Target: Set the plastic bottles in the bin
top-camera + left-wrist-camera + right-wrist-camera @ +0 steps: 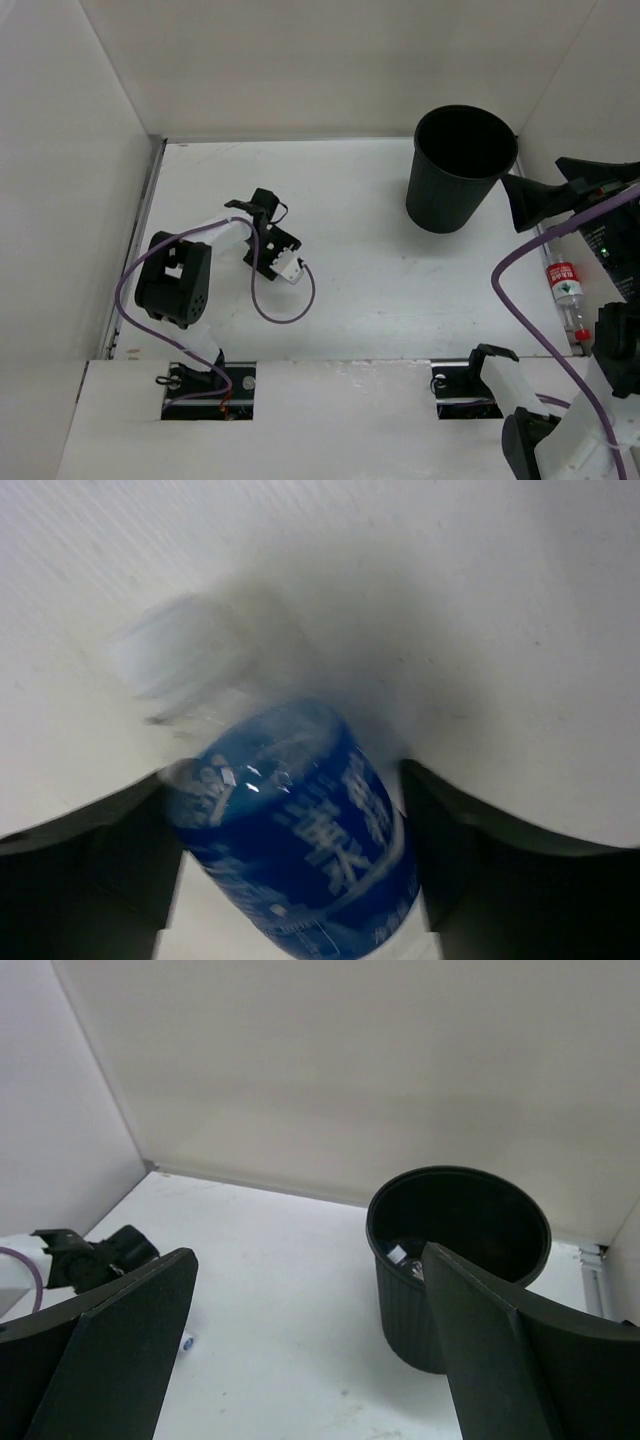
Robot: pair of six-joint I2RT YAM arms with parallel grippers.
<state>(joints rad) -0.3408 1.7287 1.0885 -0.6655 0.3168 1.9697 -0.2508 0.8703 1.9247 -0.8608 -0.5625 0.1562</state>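
A clear bottle with a blue label [300, 830] sits between my left gripper's [283, 770] two dark fingers, which touch it on both sides; its white cap end is blurred. In the top view the left gripper [272, 245] is low over the left middle of the table, with the bottle hidden beneath it. A red-labelled bottle [567, 290] lies by the right wall. The black bin [460, 170] stands at the back right. My right gripper [555, 190] hovers open and empty beside the bin [455, 1260], which holds a white-capped bottle [397, 1255].
White walls close the table on the left, back and right. A purple cable [275, 310] loops over the table near the left arm. The left arm's gripper [95, 1255] shows at the left of the right wrist view.
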